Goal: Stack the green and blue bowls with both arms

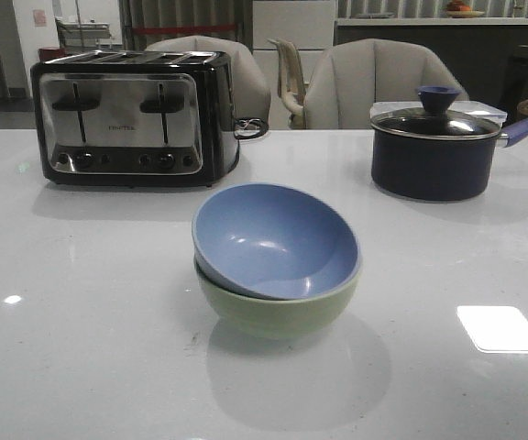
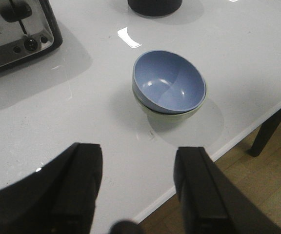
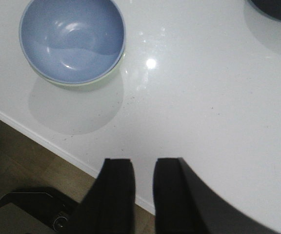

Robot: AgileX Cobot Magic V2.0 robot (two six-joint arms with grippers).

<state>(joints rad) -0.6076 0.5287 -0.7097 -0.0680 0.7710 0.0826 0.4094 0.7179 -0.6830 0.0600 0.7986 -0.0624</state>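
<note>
The 2 bowls are already nested mid-table: the blue bowl (image 1: 278,240) sits inside the green bowl (image 1: 278,307), tilted a little, so its rim rides higher on one side. Both grippers are clear of them. The left gripper (image 2: 138,190) hangs over the table edge with its jaws partly open and nothing between them — the stack lies well ahead of its fingertips, slightly toward the right finger's side. The right gripper (image 3: 143,187) hovers at the edge too, jaws parted by only a narrow gap and empty, the stack well ahead and off beyond its left finger.

Judging by look, the bowls are light, rigid and glossy — possibly slippery, and the blue one could rock or slide in its seat if nudged. A rim pinch, 1 finger inside the wall and 1 outside, seems the surest hold. A toaster (image 1: 131,117) and a pot (image 1: 438,147) stand farther back.
</note>
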